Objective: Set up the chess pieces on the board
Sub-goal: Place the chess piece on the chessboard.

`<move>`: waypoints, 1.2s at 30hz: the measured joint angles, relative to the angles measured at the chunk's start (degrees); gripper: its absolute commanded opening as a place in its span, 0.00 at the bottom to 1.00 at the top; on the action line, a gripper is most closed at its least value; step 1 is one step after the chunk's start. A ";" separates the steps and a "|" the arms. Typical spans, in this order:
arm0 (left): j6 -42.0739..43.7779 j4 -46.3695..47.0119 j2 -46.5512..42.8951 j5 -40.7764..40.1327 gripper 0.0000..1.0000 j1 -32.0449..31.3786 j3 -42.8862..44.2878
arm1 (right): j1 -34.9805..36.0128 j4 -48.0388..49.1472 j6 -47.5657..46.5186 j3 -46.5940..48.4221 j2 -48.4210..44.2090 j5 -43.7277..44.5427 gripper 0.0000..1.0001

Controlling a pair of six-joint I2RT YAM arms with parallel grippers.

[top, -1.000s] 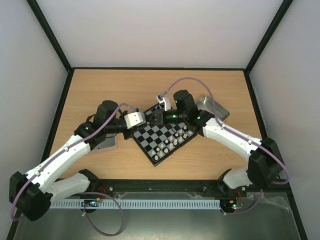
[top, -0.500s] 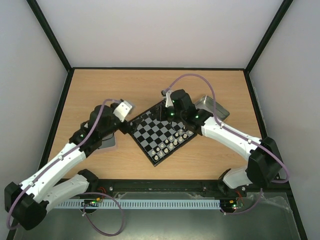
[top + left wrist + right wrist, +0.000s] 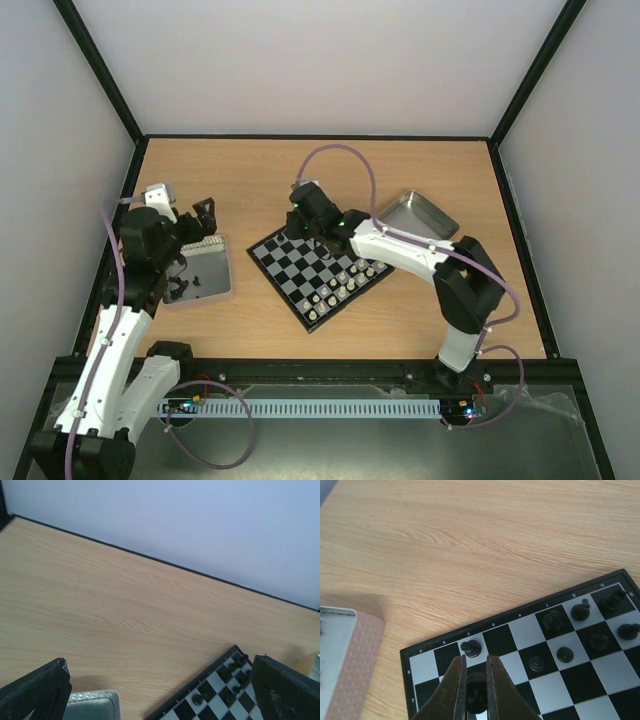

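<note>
The board (image 3: 292, 272) lies as a diamond in the middle of the table. White chess pieces (image 3: 336, 289) line its near-right side, and black ones (image 3: 552, 620) stand along the far edge. My right gripper (image 3: 475, 657) hovers over the board's far-left corner, shut on a black chess piece (image 3: 476, 692). Just ahead of its tips stands another black piece (image 3: 471, 647). In the top view the right gripper (image 3: 301, 231) is at that corner too. My left gripper (image 3: 196, 226) hangs open over the left tin (image 3: 222, 266). Its fingers (image 3: 37, 690) hold nothing.
Several black pieces (image 3: 184, 289) lie in the left tin, which has pinkish outer sides. A second metal tin (image 3: 416, 214) sits at the back right of the board. The left wrist view shows the board's corner (image 3: 220, 692) and bare wood.
The left arm has swung left from the board to above the left tin, and its gripper has opened. The right gripper has moved left along the board's far edge, still shut.
</note>
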 measured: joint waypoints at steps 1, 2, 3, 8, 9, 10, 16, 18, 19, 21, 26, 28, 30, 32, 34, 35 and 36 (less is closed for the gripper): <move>-0.35 -0.22 0.02 1.18 0.99 0.26 -0.04 | 0.42 -0.26 -0.48 1.01 1.36 0.74 0.04; -0.61 -0.44 0.24 2.29 0.99 0.33 -0.09 | 0.96 -0.50 -1.18 2.32 3.06 1.77 0.04; -0.76 -0.79 0.50 3.15 0.99 0.37 -0.13 | 1.38 -0.63 -1.62 3.10 4.20 2.36 0.04; -1.20 -1.90 2.45 6.43 0.99 0.42 -1.20 | 3.23 -1.11 -3.32 6.51 9.92 6.19 0.04; -1.25 -2.08 2.69 6.82 0.99 0.42 -1.31 | 3.43 -1.07 -3.54 6.58 10.62 6.71 0.04; -1.31 -2.19 2.95 7.19 0.99 0.42 -1.49 | 3.52 -1.09 -3.74 6.58 11.37 7.37 0.04; -1.40 -2.43 3.39 8.55 0.99 0.42 -1.92 | 3.48 -0.94 -4.28 7.67 16.04 10.25 0.04; -1.44 -2.45 3.65 8.76 0.99 0.44 -1.92 | 3.41 -0.83 -4.28 8.33 17.42 11.02 0.04; -1.55 -2.45 3.78 8.85 0.99 0.48 -1.92 | 3.41 -0.59 -4.28 8.50 17.90 11.30 0.04; -1.62 -2.45 3.98 8.98 0.99 0.57 -1.92 | 3.41 -0.55 -4.28 8.85 18.73 11.96 0.04; -1.73 -2.45 4.15 9.27 0.99 0.63 -1.92 | 3.13 0.13 -4.26 9.66 19.80 12.76 0.04; -1.75 -2.45 4.31 9.33 0.99 0.63 -1.92 | 2.93 0.55 -4.24 10.36 20.68 13.00 0.04; -1.75 -2.49 4.46 9.35 0.99 0.63 -1.92 | 2.73 0.96 -4.20 10.64 21.46 12.92 0.04; -1.73 -2.54 4.57 9.35 0.99 0.63 -1.92 | 2.56 1.44 -4.04 10.67 22.08 13.00 0.05; -1.75 -2.56 4.68 9.38 0.99 0.63 -1.92 | 2.45 1.66 -4.02 10.93 22.12 12.92 0.06; -1.75 -2.56 4.74 9.38 0.99 0.63 -1.92 | 2.45 1.66 -4.02 10.95 22.16 12.90 0.08; -1.75 -2.58 4.81 9.38 0.99 0.63 -1.92 | 2.43 1.66 -3.98 10.95 22.23 12.92 0.09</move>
